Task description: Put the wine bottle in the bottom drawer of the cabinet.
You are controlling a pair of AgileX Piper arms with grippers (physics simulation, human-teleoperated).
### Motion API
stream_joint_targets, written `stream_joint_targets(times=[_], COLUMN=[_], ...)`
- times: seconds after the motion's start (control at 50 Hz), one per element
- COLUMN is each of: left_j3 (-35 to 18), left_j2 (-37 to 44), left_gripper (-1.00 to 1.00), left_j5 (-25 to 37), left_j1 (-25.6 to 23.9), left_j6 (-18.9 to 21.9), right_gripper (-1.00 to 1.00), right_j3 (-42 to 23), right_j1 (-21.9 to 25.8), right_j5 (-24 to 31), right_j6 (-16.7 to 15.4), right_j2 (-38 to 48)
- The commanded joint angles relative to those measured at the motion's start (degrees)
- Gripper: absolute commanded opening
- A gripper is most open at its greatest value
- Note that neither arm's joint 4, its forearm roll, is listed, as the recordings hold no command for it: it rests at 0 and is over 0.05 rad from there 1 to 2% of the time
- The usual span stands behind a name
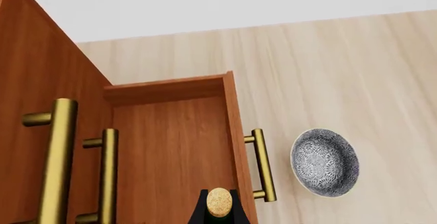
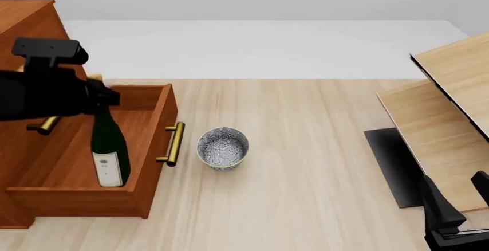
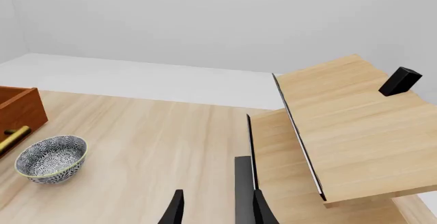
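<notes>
The wine bottle (image 2: 109,148) is dark green with a white label. It stands upright inside the open bottom drawer (image 2: 145,171) of the reddish-brown cabinet (image 2: 27,22). My left gripper (image 2: 98,98) is shut on the bottle's neck from above. I cannot tell whether the bottle's base touches the drawer floor. In the left wrist view the tan cork (image 1: 219,202) shows between black fingers (image 1: 198,213), over the drawer's inside (image 1: 171,142). My right gripper (image 3: 218,211) is open and empty, low at the front right (image 2: 455,189), far from the cabinet.
A speckled grey-white bowl (image 2: 223,148) sits on the table just right of the drawer's brass handle (image 2: 174,143). Upper drawer handles (image 1: 58,157) jut out beside the left gripper. Light tan wooden furniture (image 2: 450,108) with a dark panel (image 2: 393,165) fills the right side.
</notes>
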Motion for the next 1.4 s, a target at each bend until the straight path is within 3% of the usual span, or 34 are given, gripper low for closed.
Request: stream_joint_targets(times=[0.02, 0.26, 0.88, 1.4], left_j3=[1.6, 2.8, 3.6, -0.6], left_j2=[0.2, 1.2, 8.3, 17.4], left_gripper=[-1.0, -1.0, -1.0, -1.0], left_j5=[-2.0, -2.8, -8.3, -11.7], left_j1=[-0.2, 0.3, 1.3, 2.9], left_j6=[0.0, 0.8, -2.1, -0.9], right_gripper=[1.0, 1.0, 1.0, 1.0], right_j3=[0.0, 0.0, 0.0, 0.0], right_j1=[0.0, 0.0, 0.0, -0.3], right_j5=[0.1, -0.1, 0.1, 0.6], right_j6=[-0.1, 0.0, 0.1, 0.4], right_j2=[-0.1, 0.1, -0.1, -0.7])
